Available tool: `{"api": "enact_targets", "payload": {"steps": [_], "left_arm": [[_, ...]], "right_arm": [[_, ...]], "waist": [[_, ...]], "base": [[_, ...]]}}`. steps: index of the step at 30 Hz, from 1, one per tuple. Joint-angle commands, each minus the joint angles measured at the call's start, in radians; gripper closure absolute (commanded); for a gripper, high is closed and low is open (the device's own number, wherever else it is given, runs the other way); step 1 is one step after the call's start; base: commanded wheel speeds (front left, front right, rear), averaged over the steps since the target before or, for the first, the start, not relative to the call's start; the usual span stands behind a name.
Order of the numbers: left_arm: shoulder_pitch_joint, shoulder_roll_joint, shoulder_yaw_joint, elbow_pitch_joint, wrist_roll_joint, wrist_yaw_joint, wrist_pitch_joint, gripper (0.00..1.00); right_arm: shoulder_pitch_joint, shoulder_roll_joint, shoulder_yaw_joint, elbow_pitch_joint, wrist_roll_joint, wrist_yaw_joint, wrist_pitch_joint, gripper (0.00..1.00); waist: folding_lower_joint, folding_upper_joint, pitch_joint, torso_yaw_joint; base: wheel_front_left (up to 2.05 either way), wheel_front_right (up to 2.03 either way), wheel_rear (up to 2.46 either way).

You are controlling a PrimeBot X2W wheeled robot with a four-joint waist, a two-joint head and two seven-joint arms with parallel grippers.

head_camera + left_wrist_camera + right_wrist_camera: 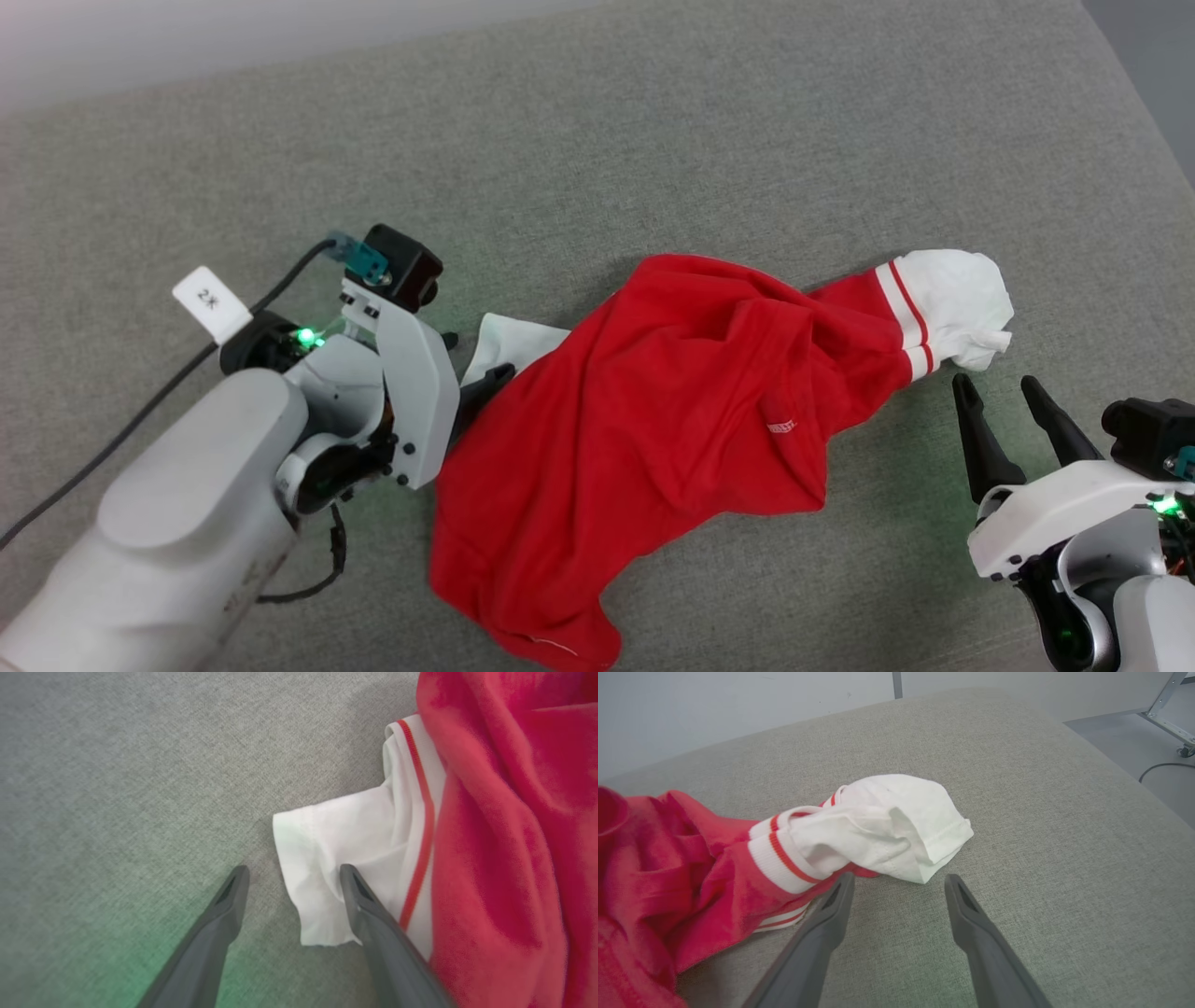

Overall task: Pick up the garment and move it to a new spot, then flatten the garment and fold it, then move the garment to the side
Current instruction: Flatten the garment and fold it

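Note:
The garment [672, 411] lies crumpled on the grey padded surface [653, 140], a red body with one white sleeve [952, 303] sticking out to the right and another [509, 341] at its left edge. My left gripper [478, 359] is open at that left sleeve. In the left wrist view the gripper [293, 868] straddles the hem of the sleeve [345, 835], with one finger over the white cloth and the other over bare surface. My right gripper [995, 383] is open just short of the right sleeve [887, 821], and nothing lies between the fingers of that gripper [899, 876].
A dark cable [112, 439] and a white tag [210, 303] trail from my left wrist. The surface's right edge drops to the floor, where a metal frame with a caster [1171, 714] and a cable [1157, 767] show. A pale wall runs behind.

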Motion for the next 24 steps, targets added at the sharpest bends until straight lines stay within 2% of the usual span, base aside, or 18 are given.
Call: {"api": "enact_targets", "payload": {"steps": [1,6,7,8,9,10,14,24], "left_arm": [[-0.009,-0.003,-0.012,0.012,-0.01,-0.002,0.002,0.0],[-0.008,-0.016,-0.053,0.083,-0.029,0.0,0.027,0.0],[-0.007,-0.022,-0.057,0.09,-0.04,0.0,0.033,0.19],[-0.006,-0.03,-0.063,0.097,-0.054,0.0,0.039,0.58],[-0.005,-0.035,-0.07,0.101,-0.066,0.0,0.046,0.86],[-0.004,-0.041,-0.071,0.107,-0.084,0.0,0.051,1.0],[-0.015,-0.053,-0.073,0.116,-0.116,0.0,0.049,1.0],[-0.081,-0.013,-0.041,0.128,-0.112,0.004,-0.006,1.0]], "right_arm": [[-0.017,0.003,0.002,0.005,0.004,0.0,-0.008,0.0],[-0.026,-0.003,0.005,0.027,0.009,0.0,-0.013,0.0],[-0.029,-0.005,0.005,0.029,0.009,0.0,-0.013,0.0],[-0.032,-0.006,0.006,0.032,0.009,0.0,-0.014,0.0],[-0.035,-0.007,0.007,0.034,0.01,0.0,-0.015,0.0],[-0.037,-0.009,0.008,0.035,0.01,0.0,-0.016,0.0],[-0.039,-0.013,0.006,0.041,0.011,0.0,-0.019,0.0],[-0.017,-0.03,-0.01,0.042,0.002,0.0,-0.009,0.0]], "waist": [[0.0,0.0,0.006,-0.004],[0.0,0.0,0.006,0.001],[0.0,0.0,0.005,0.003],[0.0,0.0,0.005,0.005],[0.0,0.0,0.004,0.006],[0.0,0.0,0.003,0.008],[0.0,0.0,0.001,0.018],[0.0,0.0,-0.032,0.072]], "base": [[0.0,0.0,0.0],[0.0,0.0,0.0],[0.0,0.0,0.0],[0.0,0.0,0.0],[0.0,0.0,0.0],[0.0,0.0,0.0],[0.0,0.0,0.0],[0.0,0.0,0.0]]}}
